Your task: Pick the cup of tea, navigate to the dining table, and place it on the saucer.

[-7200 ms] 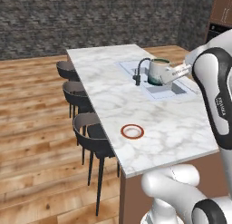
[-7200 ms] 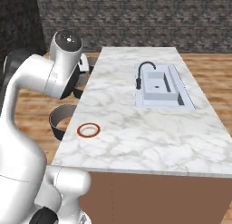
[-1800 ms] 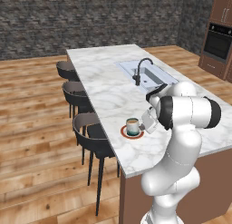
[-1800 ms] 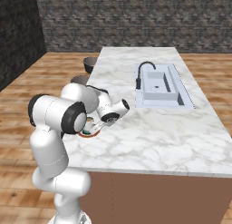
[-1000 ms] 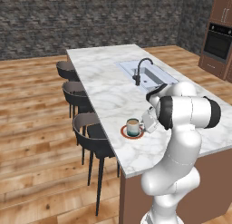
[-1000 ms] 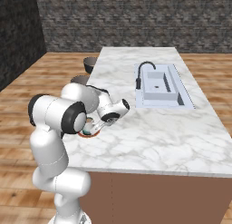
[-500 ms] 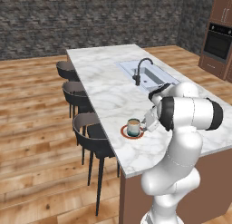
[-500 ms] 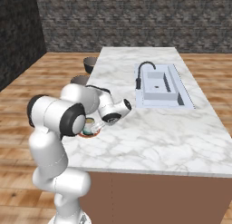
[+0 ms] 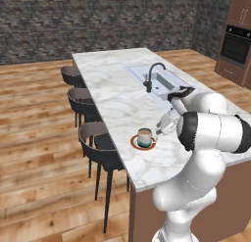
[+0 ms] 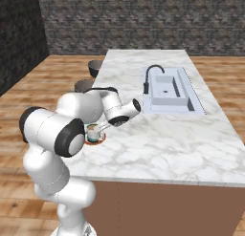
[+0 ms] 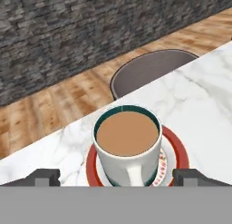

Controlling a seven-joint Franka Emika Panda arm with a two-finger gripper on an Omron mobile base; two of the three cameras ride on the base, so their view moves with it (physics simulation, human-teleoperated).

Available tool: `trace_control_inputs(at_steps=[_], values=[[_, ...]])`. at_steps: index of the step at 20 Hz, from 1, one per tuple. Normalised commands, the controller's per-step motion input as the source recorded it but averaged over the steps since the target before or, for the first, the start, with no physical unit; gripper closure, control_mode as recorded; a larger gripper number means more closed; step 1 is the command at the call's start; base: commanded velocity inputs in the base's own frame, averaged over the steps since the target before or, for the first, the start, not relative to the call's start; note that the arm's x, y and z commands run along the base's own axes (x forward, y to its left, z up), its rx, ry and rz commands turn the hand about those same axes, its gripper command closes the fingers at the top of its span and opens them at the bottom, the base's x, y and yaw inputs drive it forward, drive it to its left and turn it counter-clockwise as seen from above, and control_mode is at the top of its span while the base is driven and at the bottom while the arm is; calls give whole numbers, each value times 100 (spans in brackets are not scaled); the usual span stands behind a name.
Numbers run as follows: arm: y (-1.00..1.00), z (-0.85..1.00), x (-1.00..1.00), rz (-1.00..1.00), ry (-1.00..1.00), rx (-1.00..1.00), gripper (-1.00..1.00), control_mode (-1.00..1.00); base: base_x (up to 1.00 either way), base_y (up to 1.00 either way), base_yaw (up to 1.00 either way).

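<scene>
Left base view: the cup of tea (image 9: 144, 137) stood upright on the saucer (image 9: 143, 142), just right of frame centre, near the counter (image 9: 122, 96) edge facing the stools (image 9: 100, 143). The gripper (image 9: 163, 128) sat just right of the cup; whether it touched the handle could not be determined.

Right base view: the cup (image 10: 92, 132) appeared at centre left, partly masked by the white arm. The gripper (image 10: 103, 128) lay close against it.

Hand view: the cup (image 11: 128, 145) sat centred on the saucer (image 11: 177, 151), tea near the rim. The fingers (image 11: 41, 177) stood spread wide at the lower corners, clear of the cup, the handle pointing between them.

Assessed risk: a sideways or tilted retreat could clip the handle, slopping tea or dragging cup and saucer toward the nearby edge.
</scene>
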Motion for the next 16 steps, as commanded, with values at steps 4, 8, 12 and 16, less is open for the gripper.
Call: trace_control_inputs(at_steps=[4, 8, 12, 16], values=[[-1, 41, -76, -6, 3, 0, -100, -100, 0, 0, 0], [-3, 31, -89, -5, 6, 0, -100, -100, 0, 0, 0], [0, 33, -85, -6, 13, 0, -100, -100, 0, 0, 0], [6, 28, -80, -9, 19, -2, -100, -100, 0, 0, 0]])
